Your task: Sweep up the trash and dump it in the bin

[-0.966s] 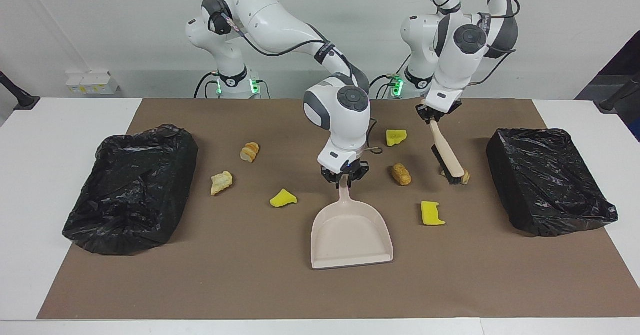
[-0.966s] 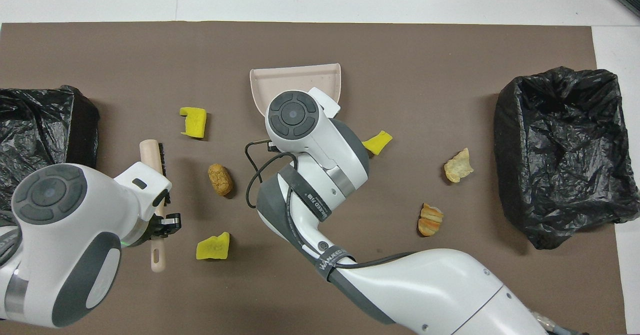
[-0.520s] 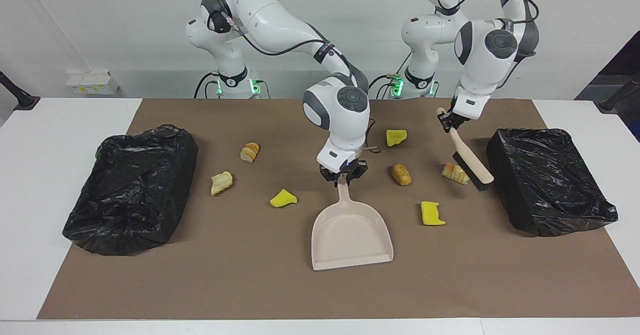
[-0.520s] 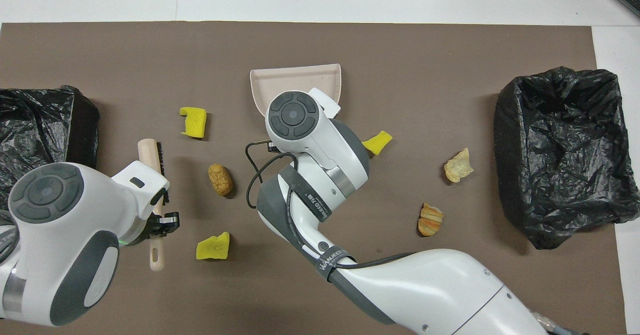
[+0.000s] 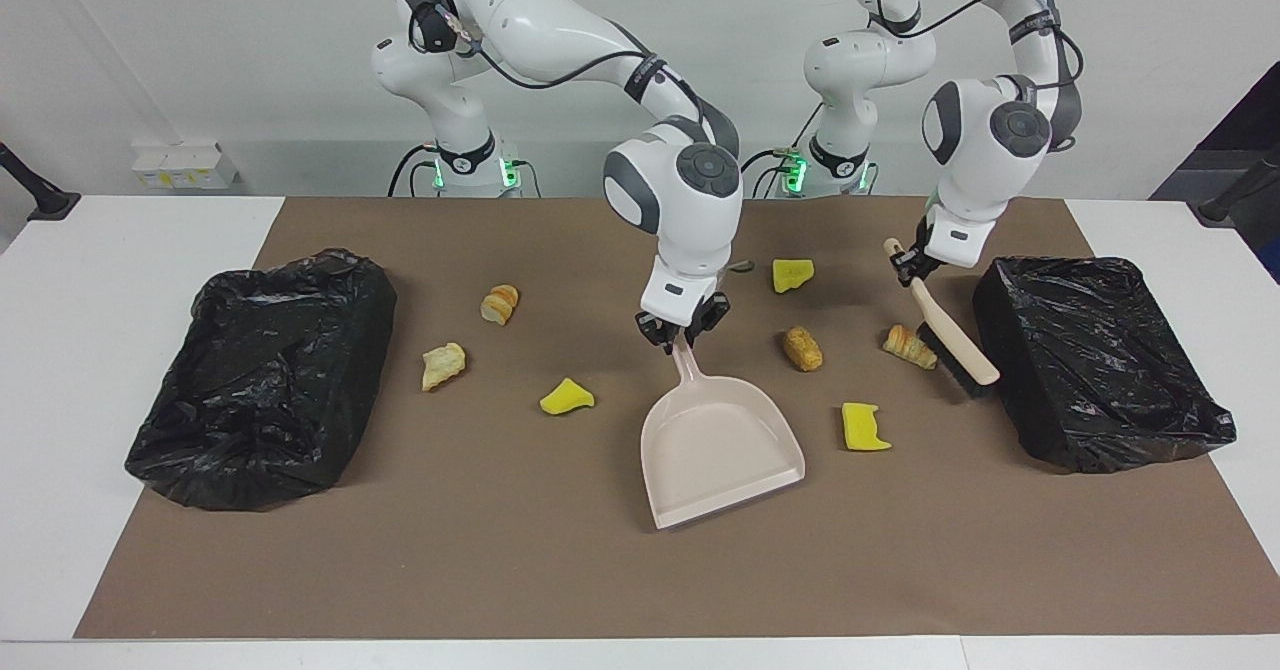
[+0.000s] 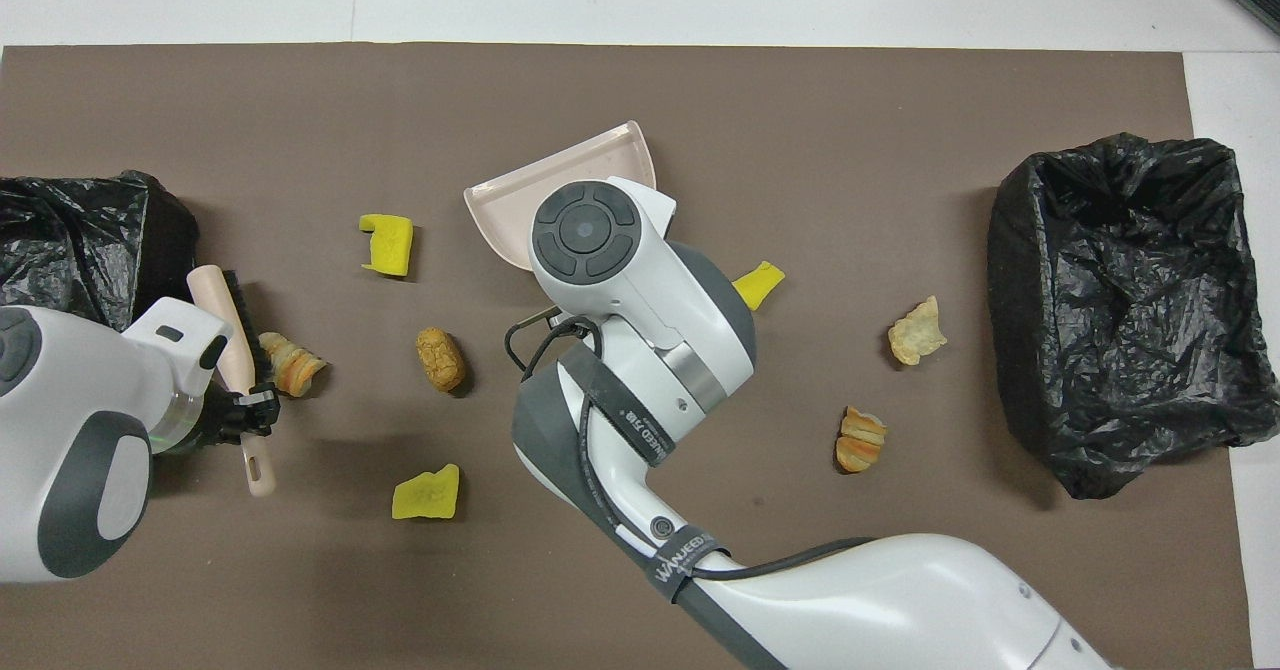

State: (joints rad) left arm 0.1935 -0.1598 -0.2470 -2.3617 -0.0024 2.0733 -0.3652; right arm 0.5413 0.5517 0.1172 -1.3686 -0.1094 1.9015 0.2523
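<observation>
My right gripper (image 5: 683, 338) is shut on the handle of the beige dustpan (image 5: 722, 450), whose mouth is angled toward the left arm's end. My left gripper (image 5: 908, 262) is shut on the beige brush (image 5: 950, 345), its bristles beside a croissant-like bit (image 5: 908, 346). Trash lies scattered on the mat: a brown bread bit (image 5: 802, 348), yellow sponge chunks (image 5: 865, 427) (image 5: 792, 274) (image 5: 566, 397), and tan bits (image 5: 443, 365) (image 5: 499, 304). In the overhead view the right wrist hides its gripper; the dustpan (image 6: 560, 190), brush (image 6: 225, 315) and left gripper (image 6: 247, 420) show.
Two bins lined with black bags stand on the brown mat (image 5: 500, 570), one at the right arm's end (image 5: 265, 380) and one at the left arm's end (image 5: 1095, 360). The brush head is close to the latter bin's wall. White table borders the mat.
The left gripper carried the brush toward the bin at its end, uncovering the croissant-like bit. The right gripper closed on the dustpan handle and swung the pan's mouth toward the left arm's end.
</observation>
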